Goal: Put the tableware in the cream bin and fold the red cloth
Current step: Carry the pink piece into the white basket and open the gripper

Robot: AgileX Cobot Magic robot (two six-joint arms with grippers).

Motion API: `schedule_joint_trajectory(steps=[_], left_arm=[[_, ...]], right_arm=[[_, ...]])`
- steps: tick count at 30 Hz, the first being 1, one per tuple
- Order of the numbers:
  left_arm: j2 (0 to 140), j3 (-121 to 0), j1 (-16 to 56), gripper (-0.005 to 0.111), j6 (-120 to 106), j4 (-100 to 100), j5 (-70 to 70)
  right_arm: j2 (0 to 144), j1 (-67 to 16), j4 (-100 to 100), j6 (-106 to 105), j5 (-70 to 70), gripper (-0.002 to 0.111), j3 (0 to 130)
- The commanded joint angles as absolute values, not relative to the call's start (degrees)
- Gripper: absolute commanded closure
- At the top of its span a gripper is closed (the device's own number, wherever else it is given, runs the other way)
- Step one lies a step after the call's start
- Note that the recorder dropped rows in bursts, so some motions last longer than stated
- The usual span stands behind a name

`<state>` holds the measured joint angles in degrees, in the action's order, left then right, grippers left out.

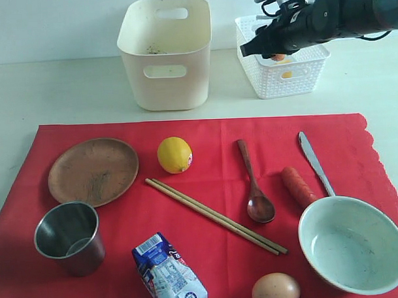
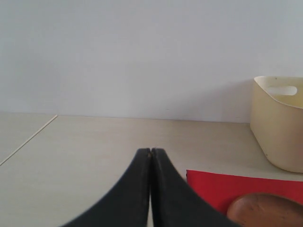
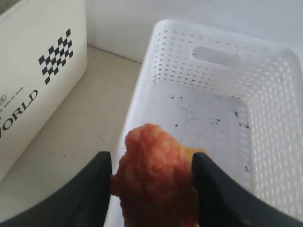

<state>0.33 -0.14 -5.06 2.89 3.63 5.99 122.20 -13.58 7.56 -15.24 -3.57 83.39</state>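
On red cloth point(image 1: 218, 136) — chopsticks point(image 1: 214, 216) diagonal, upper-left to lower-right

— What looks shiny here?
— The squat steel cup point(image 1: 68, 237): brushed metal with a dull sheen. The dark wooden spoon point(image 1: 252, 183) is glossy.
— And matt?
— The round brown wooden plate point(image 1: 93, 171), grainy, and the bright red cloth sheet point(image 1: 218, 132). The tall cream plastic bin point(image 1: 165, 65) is smooth, the orange lump point(image 3: 154, 179) rough.

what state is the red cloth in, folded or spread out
Spread out, not folded. The red cloth lies flat across the table, with the wooden plate, steel cup and bowl resting on it.
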Motion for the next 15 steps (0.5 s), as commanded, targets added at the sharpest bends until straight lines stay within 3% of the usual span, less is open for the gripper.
schedule_joint_trajectory(steps=[1,5,8,15], left_arm=[[0.0,0.0,-5.21,0.104,2.73,3.68,5.89],[0.0,0.0,-5.21,0.104,2.73,3.68,5.89],[0.0,0.0,-5.21,0.104,2.73,3.68,5.89],[0.0,0.0,-5.21,0.104,2.73,3.68,5.89]], right_arm=[[122.06,-13.38,7.52,-14.85,-0.84,0.06,83.27],[122.06,-13.38,7.52,-14.85,0.31,0.039,83.27],[122.06,-13.38,7.52,-14.85,0.31,0.03,83.27],[120.0,-13.38,7.52,-14.85,-3.81,0.03,83.27]])
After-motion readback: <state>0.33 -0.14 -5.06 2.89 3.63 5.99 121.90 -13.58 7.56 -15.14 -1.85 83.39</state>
